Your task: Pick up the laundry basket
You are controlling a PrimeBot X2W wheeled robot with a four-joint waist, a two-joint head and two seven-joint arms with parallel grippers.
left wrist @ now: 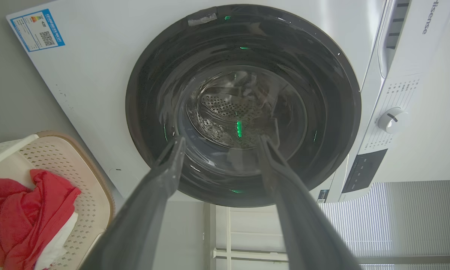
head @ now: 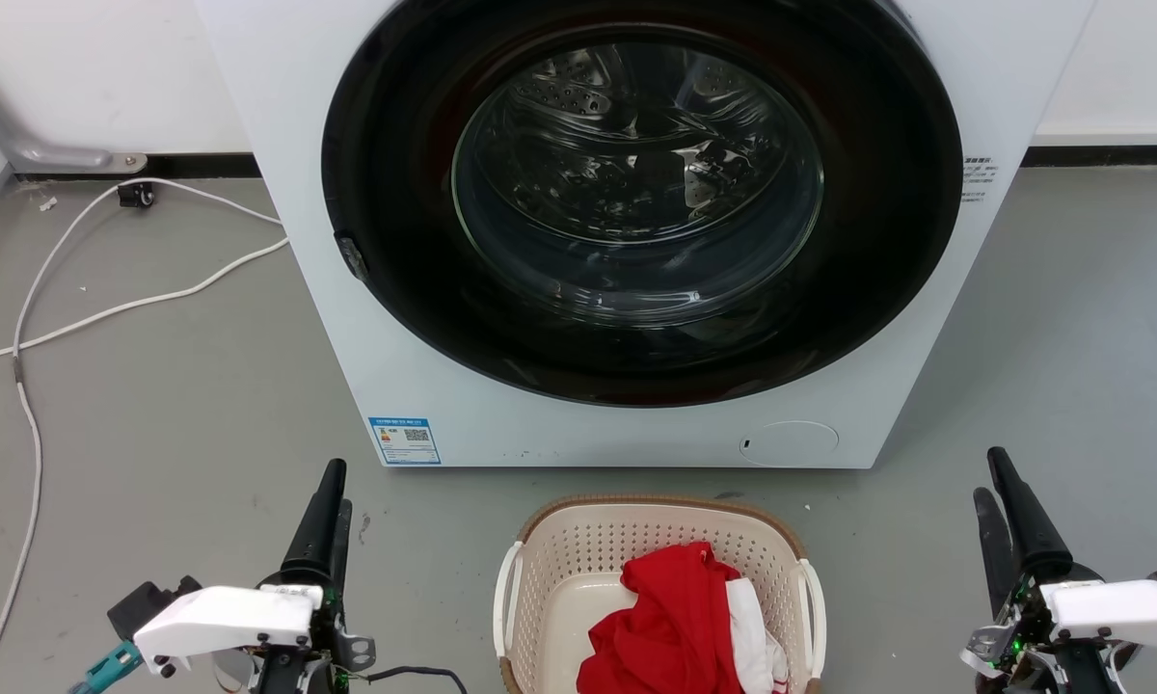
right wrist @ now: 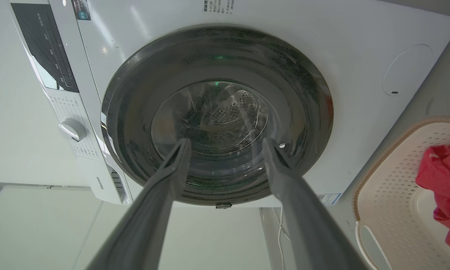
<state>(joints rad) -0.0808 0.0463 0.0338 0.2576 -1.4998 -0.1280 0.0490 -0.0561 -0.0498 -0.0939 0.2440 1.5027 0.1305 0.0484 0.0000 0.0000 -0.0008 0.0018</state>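
The laundry basket (head: 578, 551) is cream with perforated walls, a brown rim and white side handles. It stands on the grey floor in the head view's bottom middle, just in front of the washing machine, holding red and white clothes (head: 670, 617). My left gripper (head: 337, 487) stands open on the floor side left of the basket, well apart from it, fingers pointing at the machine. My right gripper (head: 988, 474) is open too, farther off on the basket's right. In the left wrist view the basket (left wrist: 86, 176) lies left of my open gripper (left wrist: 222, 139). The right wrist view has the basket (right wrist: 390, 180) right of my open gripper (right wrist: 227, 141).
A white front-loading washing machine (head: 347, 318) with a dark round glass door (head: 636, 193), shut, rises right behind the basket. White cables (head: 106, 308) trail over the floor at the left. A grey pipe (head: 48, 149) runs along the back wall.
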